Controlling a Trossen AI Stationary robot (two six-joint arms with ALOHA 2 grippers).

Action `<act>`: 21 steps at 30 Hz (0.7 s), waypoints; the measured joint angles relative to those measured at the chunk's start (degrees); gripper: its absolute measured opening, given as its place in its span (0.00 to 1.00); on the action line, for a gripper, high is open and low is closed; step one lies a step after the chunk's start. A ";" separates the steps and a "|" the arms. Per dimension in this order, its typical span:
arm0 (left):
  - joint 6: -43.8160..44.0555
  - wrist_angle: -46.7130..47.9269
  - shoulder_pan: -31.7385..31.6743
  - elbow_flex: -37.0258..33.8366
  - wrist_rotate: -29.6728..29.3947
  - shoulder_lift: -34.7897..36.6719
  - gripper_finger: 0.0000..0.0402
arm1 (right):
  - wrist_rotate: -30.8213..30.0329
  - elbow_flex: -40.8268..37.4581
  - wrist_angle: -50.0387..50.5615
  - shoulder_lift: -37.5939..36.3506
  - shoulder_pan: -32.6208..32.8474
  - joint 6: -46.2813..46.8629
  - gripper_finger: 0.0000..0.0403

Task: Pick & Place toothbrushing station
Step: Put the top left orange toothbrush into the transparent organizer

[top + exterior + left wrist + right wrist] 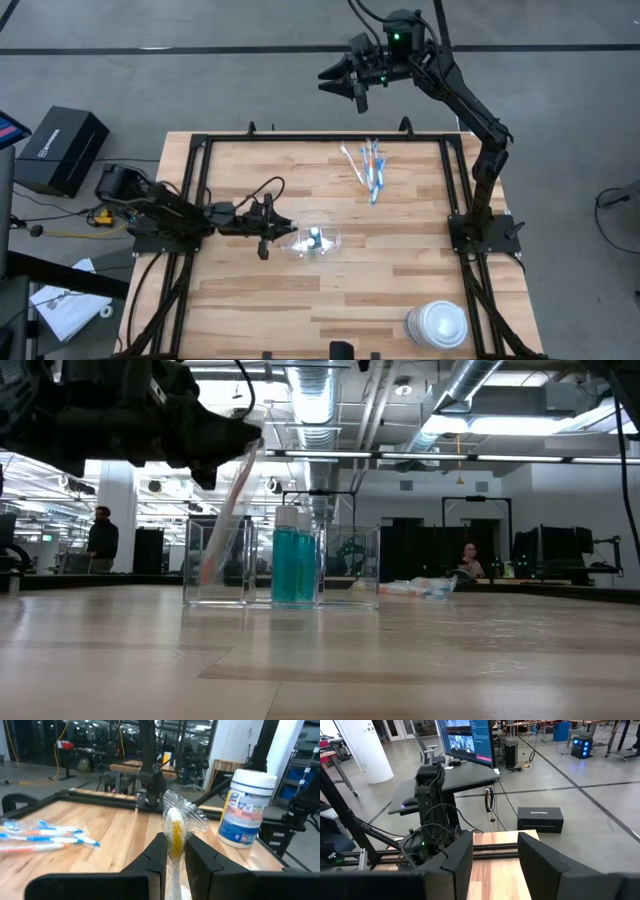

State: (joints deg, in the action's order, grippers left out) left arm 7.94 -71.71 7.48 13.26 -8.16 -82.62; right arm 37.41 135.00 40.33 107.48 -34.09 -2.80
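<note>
High view shows the left gripper point(268, 222) clamped on a wrapped toothbrush point(174, 837) just beside the clear cup point(314, 241) at mid-table, brush upright and leaning over its rim, while the right gripper point(345, 80), fingers parted, waits beyond the far edge.

Even, bright overhead light is spread across the table point(300, 290), with only soft, short shadows cast. In the low view, glare is thrown by the ceiling strip lights point(315, 400), and the left gripper point(215, 445) is reduced to a dark, blurred silhouette. The near tabletop is smeared out of focus. In the left wrist view, the wrapped toothbrush point(175, 837) is rendered soft.
</note>
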 joint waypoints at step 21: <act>2.19 -4.30 0.23 0.02 0.13 -4.54 0.15 | 0.28 0.00 1.27 0.02 0.35 -2.34 0.36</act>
State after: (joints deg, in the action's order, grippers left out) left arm 10.12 -76.00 7.70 13.28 -8.03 -87.15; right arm 37.69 135.00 41.60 107.50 -33.75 -5.15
